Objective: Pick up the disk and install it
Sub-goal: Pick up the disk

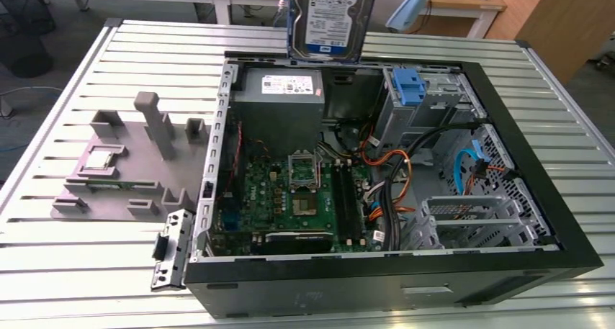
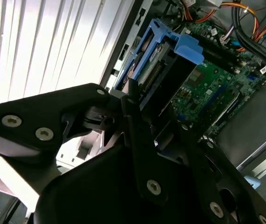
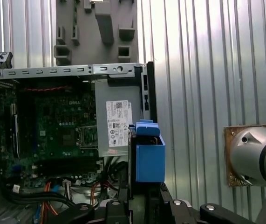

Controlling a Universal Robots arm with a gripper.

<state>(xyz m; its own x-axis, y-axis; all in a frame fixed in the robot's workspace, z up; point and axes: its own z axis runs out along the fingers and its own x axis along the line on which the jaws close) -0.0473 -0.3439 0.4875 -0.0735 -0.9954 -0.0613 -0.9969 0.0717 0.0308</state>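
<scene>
Slatted metal tabletop (image 1: 86, 271) with an open PC case (image 1: 384, 286) lying on its side. Inside there's a grey power supply (image 1: 279, 98) at the far wall, and the drive cage (image 1: 408, 84) with its blue bracket is further over to the exterior view's right. The disk (image 1: 332, 19) is up in the air, hanging right over the power supply end, standing upright with its long axis vertical. In the first wrist view the hand (image 3: 143, 196) is clamped on the disk's upper end, so it looks carried, not yet seated.
</scene>
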